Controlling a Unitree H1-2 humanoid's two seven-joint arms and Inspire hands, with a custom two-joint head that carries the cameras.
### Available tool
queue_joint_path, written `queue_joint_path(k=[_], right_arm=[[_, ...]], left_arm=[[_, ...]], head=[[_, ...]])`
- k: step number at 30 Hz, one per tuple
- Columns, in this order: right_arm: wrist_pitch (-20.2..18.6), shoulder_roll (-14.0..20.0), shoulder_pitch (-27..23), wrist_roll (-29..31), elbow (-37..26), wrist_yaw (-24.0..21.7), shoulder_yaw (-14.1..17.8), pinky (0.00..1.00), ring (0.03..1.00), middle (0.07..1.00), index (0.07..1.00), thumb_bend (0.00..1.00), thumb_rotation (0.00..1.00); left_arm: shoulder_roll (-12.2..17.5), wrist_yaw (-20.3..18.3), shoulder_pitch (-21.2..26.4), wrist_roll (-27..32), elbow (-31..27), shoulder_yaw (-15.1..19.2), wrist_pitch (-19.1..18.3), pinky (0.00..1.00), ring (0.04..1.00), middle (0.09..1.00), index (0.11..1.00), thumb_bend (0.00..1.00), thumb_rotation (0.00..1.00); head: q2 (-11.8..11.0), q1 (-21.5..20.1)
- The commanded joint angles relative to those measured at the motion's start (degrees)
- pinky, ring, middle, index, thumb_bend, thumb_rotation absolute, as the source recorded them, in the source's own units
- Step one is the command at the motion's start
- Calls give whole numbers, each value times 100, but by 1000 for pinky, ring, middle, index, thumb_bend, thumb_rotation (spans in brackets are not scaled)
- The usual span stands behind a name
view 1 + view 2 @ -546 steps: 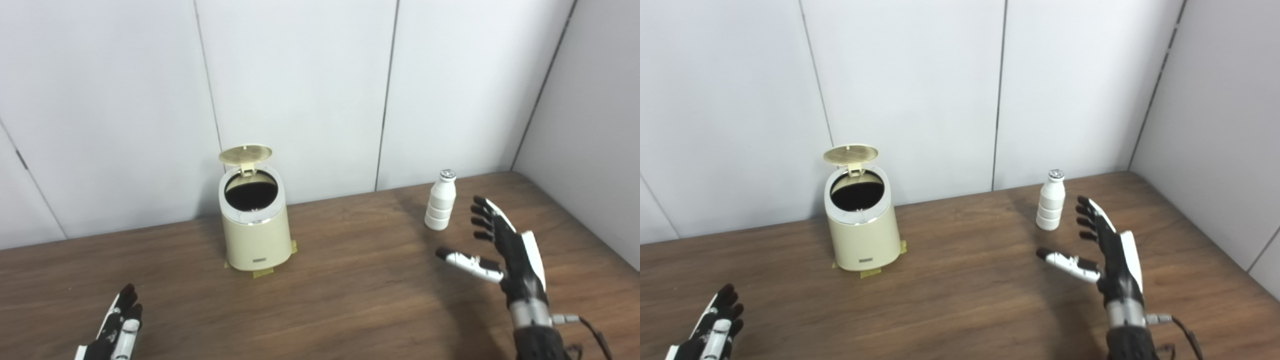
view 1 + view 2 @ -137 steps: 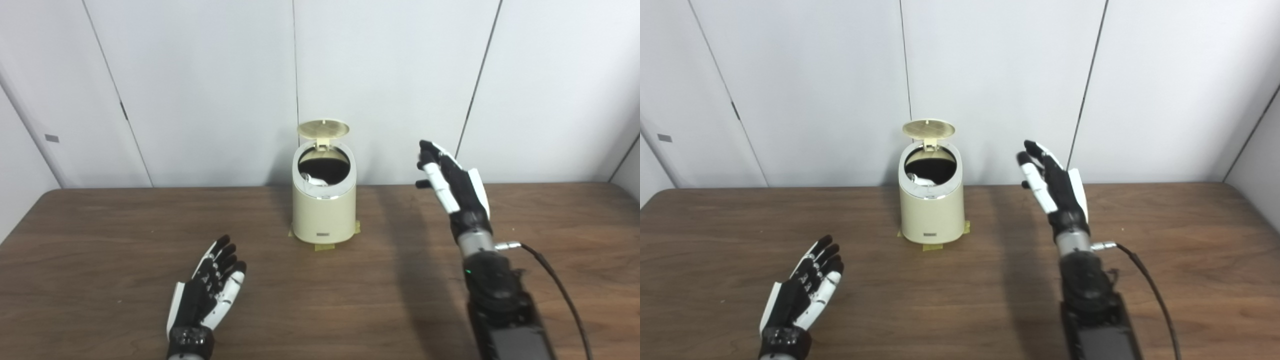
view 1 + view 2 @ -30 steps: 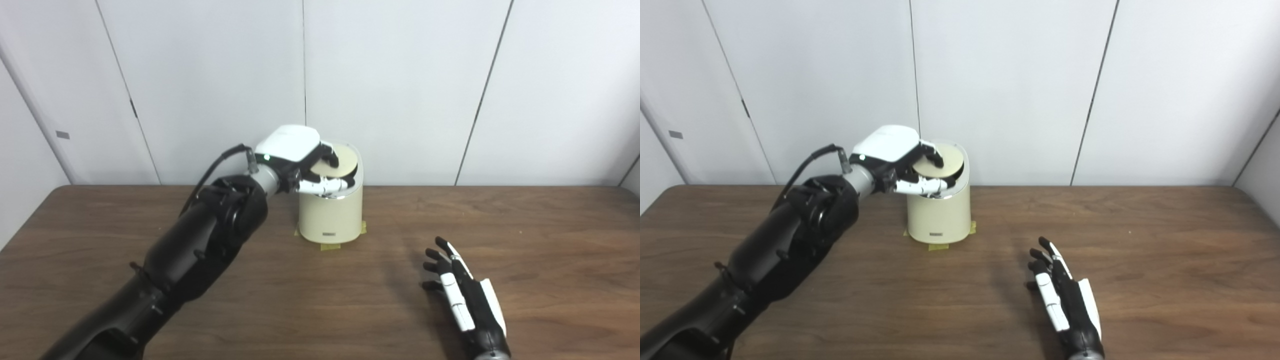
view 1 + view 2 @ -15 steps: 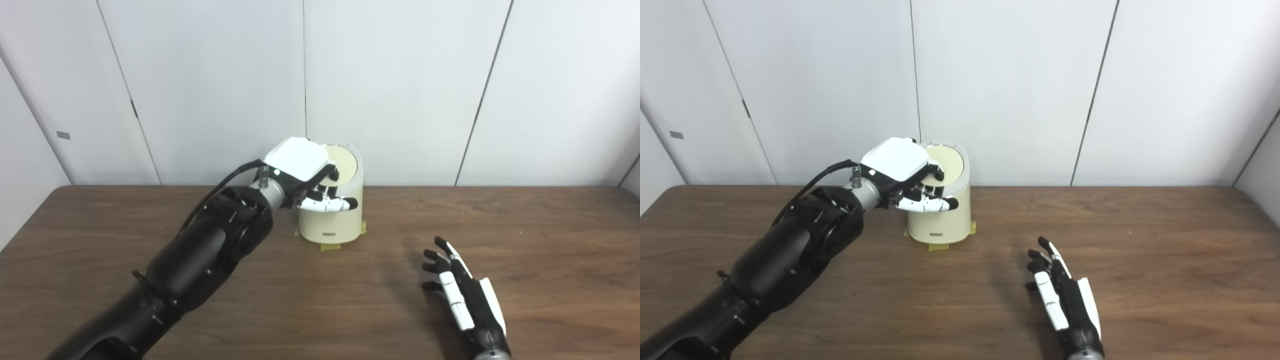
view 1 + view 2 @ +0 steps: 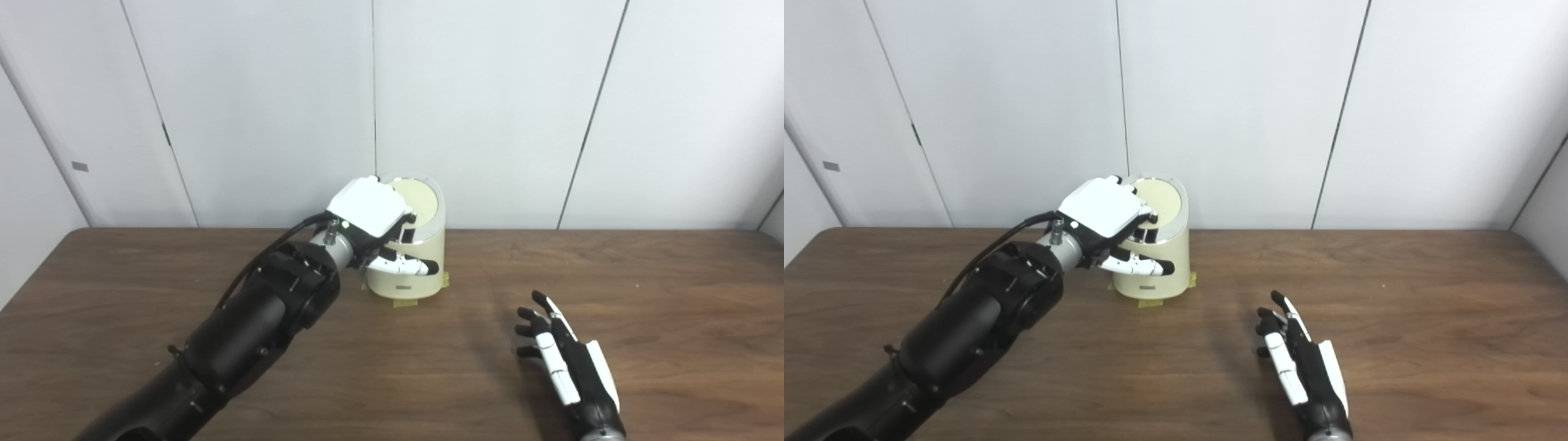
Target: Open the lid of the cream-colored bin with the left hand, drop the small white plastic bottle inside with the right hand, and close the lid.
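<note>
A cream-colored cylindrical plastic bin stands at the back of a dark brown wooden tabletop, close to the pale grey panelled wall, its round cream lid lying flat and shut inside a shiny silver rim. Strips of yellowish tape show at the bin's base. The robot's left hand, with a white back shell and black-and-white fingers, hangs at the bin's upper left front edge, in front of the near part of the lid; its fingers are curled loosely and hold nothing, with one reaching across the bin's front wall. Whether they touch the bin cannot be told. The black left arm stretches in from the lower left corner. The right hand lies low over the tabletop, well apart from the bin, fingers spread and empty. The small white plastic bottle is nowhere in sight on the tabletop.
</note>
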State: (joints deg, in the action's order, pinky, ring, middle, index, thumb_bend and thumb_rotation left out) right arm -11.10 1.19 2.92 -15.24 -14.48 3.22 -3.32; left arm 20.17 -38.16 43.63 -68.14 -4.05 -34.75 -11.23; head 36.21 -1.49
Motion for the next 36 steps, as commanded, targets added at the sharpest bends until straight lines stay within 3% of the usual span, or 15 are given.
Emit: queue_joint_path(k=[1, 15, 18, 21, 26, 30, 33, 36], right_arm=[[58, -4, -120, -26, -218, 15, 9, 665, 792, 839, 940, 437, 1000], [-3, 3, -154, -10, -228, 6, 21, 652, 793, 835, 933, 444, 1000], [-7, 8, -172, -19, -203, 11, 23, 656, 790, 835, 933, 448, 1000], [-10, 4, -194, -32, -178, 21, 22, 658, 789, 832, 930, 473, 1000], [-39, 0, -227, -52, -151, 26, 16, 661, 779, 833, 931, 480, 1000], [-11, 15, -252, -105, -111, 38, 1, 655, 779, 828, 927, 468, 1000], [28, 16, -268, -99, -74, 40, 5, 654, 780, 827, 923, 468, 1000], [46, 22, -291, -107, -54, 38, 4, 655, 773, 824, 922, 466, 1000]], left_arm=[[52, -493, -105, -1, 107, -64, 77, 1000, 949, 883, 847, 632, 996], [-9, -725, 43, 575, -550, 755, 52, 979, 904, 849, 834, 614, 913], [-13, -910, 121, 785, -768, 1012, -83, 976, 912, 858, 843, 593, 928], [-17, -1041, 136, 954, -1017, 1283, -245, 912, 905, 857, 843, 593, 929], [-87, -881, -52, 1273, -1271, 1749, -480, 844, 891, 845, 831, 597, 881], [-230, -455, -432, 1687, -1541, 2285, -718, 748, 871, 850, 828, 582, 825], [-422, -163, -808, 2123, -1778, 2681, -951, 782, 885, 869, 847, 522, 791], [-772, 111, -1322, 2927, -2066, 3219, -1301, 795, 877, 880, 859, 436, 735]], head=[[17, -12], [40, -39], [37, -33], [31, -38], [12, -35], [4, -28], [-7, -15], [-21, -6]])
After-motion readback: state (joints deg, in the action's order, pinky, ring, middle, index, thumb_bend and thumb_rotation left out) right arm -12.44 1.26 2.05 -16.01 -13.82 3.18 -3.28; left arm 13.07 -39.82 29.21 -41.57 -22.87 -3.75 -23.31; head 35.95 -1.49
